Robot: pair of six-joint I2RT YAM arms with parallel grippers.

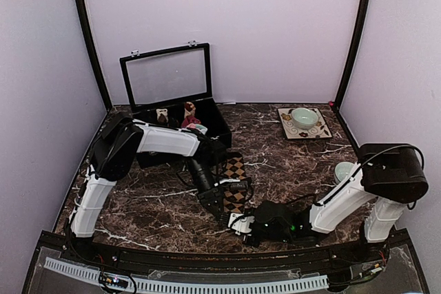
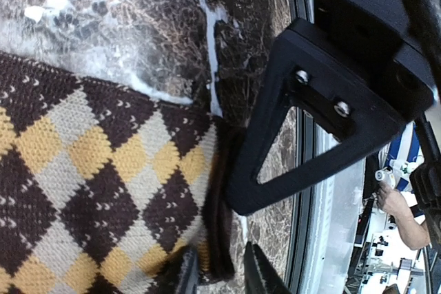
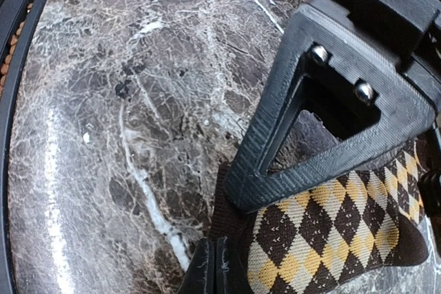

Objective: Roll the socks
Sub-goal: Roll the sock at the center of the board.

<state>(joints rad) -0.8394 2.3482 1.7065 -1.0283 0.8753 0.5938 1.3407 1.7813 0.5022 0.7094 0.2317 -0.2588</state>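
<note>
Right pincer (image 3: 215,271) is shut beside the dark brown knit sock with tan diamonds (image 3: 324,232), whose edge sits in the half-open left pincer (image 2: 222,277) and could slip out.

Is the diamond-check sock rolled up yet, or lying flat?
Flat. The diamond-check sock lies spread on the marble table, its checks unbroken, no coil in any view.

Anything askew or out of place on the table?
Nothing spilled or damaged. One oddity: only the checked sock is laid out, left claw and right claw at its near end; something pink, likely the other sock, sits in the black box, back left.
</note>
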